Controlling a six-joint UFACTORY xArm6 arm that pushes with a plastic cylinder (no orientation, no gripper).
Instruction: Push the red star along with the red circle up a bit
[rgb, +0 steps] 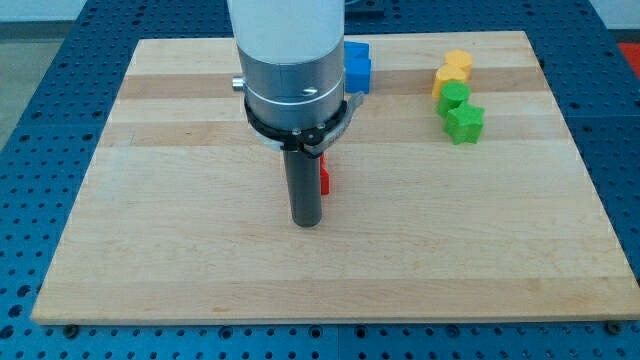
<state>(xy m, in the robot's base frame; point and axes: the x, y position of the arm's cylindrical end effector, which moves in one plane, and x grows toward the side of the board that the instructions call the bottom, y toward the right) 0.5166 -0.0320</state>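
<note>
Our arm carries no claw, only a rod whose tip rests on the wooden worktop just below a red block, shape mostly hidden behind the rod, while blue, yellow and green blocks sit near the view's top.

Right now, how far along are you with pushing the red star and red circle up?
Done: nothing I can confirm. In hand: my tip sits low beside a red block, mostly hidden by the rod, shape unclear. Left: pushing it toward the view's top; a second red block isn't visible.
</note>
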